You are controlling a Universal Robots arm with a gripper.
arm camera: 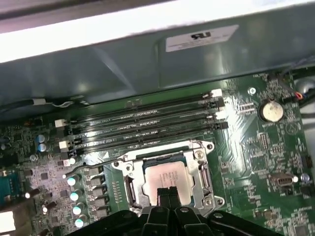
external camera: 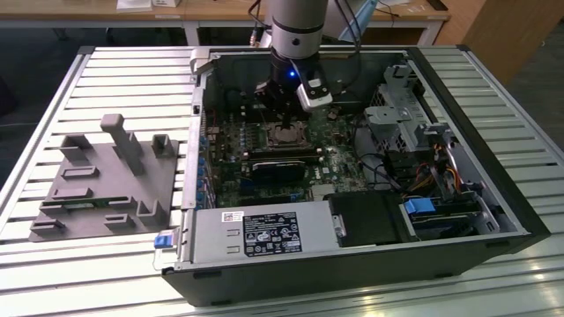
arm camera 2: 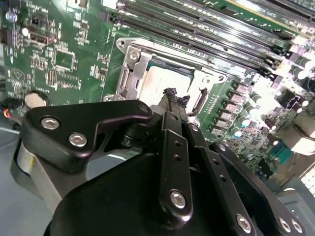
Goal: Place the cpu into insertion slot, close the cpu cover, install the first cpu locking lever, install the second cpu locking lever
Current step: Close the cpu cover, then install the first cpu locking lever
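**Gripper** [arm camera: 167, 192]: black, two-fingered, on a silver-grey robot arm [external camera: 298, 26]. It reaches down into the open case. The fingertips [arm camera 2: 172, 96] are pressed together with nothing seen between them, and they sit at or just over the chip.

**Cpu** [arm camera: 167, 174]: small flat square chip with a dull silver-grey metal top. It is seated in the socket, directly under the fingertips.

**Insertion slot** [external camera: 291, 139]: small square socket with a silver metal rim, on the board's far half and below the arm in the exterior view.

**Cpu cover** [arm camera: 204, 178]: thin silver metal frame plate with a square window. It appears to lie down around the chip, whose top shows through the window.

**Circuit board** [arm camera: 256, 147]: dark green, lining the case floor.

**Memory slots** [arm camera: 142, 118]: four long narrow black slots, just beside the socket.

**Coin battery** [arm camera: 270, 110]: round and silver, on the board and well apart from the socket.

**Computer case** [external camera: 352, 281]: black metal, side panel off, lying on the table.

**Power-supply box** [external camera: 264, 234]: grey, labelled, at the case's near edge.

**Fixture tray** [external camera: 105, 185]: grey with moulded posts, at the exterior view's left of the case.

**Table** [external camera: 88, 277]: slatted, pale metal.
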